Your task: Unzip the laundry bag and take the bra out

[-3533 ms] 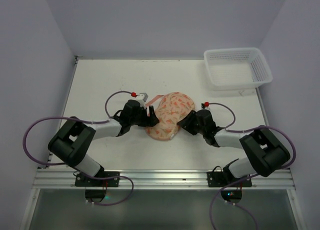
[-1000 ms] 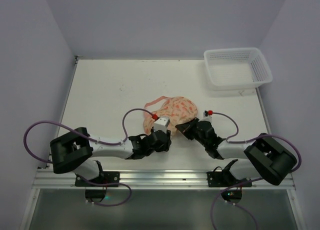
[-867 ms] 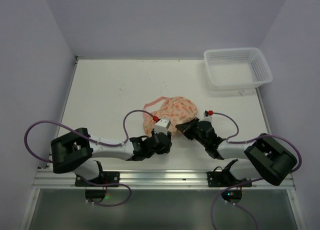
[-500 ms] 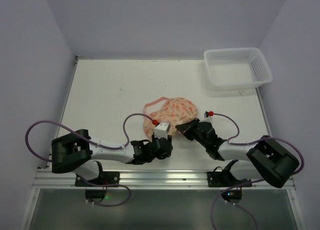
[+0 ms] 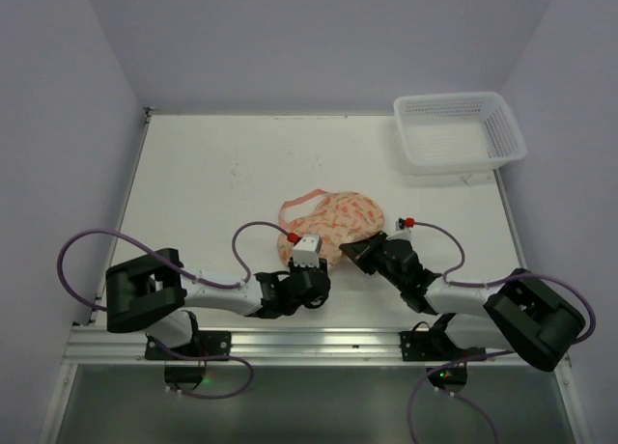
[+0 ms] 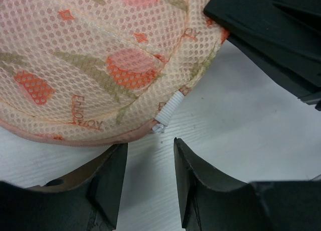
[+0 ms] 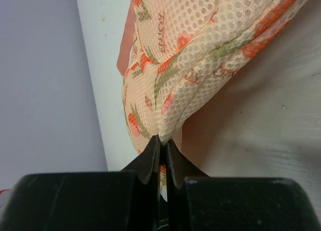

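Note:
The laundry bag (image 5: 333, 220), cream-peach mesh with orange print, lies on the table at near centre. My right gripper (image 5: 357, 243) is shut on a pinched fold of its right edge, which shows in the right wrist view (image 7: 161, 140). My left gripper (image 5: 313, 263) is open at the bag's near edge. In the left wrist view its jaws (image 6: 149, 143) stand apart just below a small white ribbed tab (image 6: 168, 112) on the pink trim, touching nothing. The bag (image 6: 100, 60) fills the top of that view. A pink band (image 5: 293, 206) loops at the bag's far left. No bra is clearly seen.
A white plastic lattice basket (image 5: 459, 130) stands at the table's back right corner. The right gripper's black fingers (image 6: 271, 35) show at the upper right of the left wrist view, close to the left gripper. The table's near edge lies just behind both wrists.
The left arm has swung from the bag's left side round to its near edge and drawn slightly nearer. The right gripper has closed on the bag's fold and risen a little.

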You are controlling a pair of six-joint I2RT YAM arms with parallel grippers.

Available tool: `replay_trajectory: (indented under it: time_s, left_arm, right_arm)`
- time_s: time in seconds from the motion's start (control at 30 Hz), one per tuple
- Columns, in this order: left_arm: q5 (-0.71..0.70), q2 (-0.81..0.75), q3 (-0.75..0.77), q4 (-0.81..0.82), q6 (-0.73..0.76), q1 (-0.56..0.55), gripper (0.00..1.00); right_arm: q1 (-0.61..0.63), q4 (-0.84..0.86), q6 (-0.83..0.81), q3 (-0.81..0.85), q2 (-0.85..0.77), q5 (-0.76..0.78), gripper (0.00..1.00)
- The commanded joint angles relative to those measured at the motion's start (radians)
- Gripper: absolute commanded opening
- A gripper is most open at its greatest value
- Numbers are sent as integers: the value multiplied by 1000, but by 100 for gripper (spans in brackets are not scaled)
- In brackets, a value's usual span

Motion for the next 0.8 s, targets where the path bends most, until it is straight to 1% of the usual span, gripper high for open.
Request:
replay_trajectory:
  time_s: [0.0, 0.07, 0.27, 0.4, 0.57, 0.67, 0.7, 0.77]
  left_arm:
    - [-88, 15, 14, 34, -53, -2, 47]
    - [-103, 7, -9, 88, -47, -2, 49]
    - [-117, -28, -62, 188, -29, -2, 49]
    - [-126, -17, -51, 175, -32, -2, 47]
    - [-131, -10, -48, 192, -30, -2, 41]
    - [-131, -7, -42, 191, -24, 0, 35]
    - [-131, -8, -40, 191, -24, 0, 30]
    - [-132, -10, -42, 191, -27, 0, 26]
  right_arm:
    - [11, 13, 24, -7, -29, 47, 0]
    - [14, 7, 27, -8, -35, 49, 0]
    - [20, 4, 27, -22, -52, 60, 0]
    - [21, 16, 27, -23, -48, 55, 0]
    - [37, 47, 25, -23, -12, 53, 0]
    - [44, 78, 30, -28, 18, 55, 0]
    - [46, 90, 30, -31, 24, 55, 0]
    - [50, 115, 32, -33, 43, 55, 0]
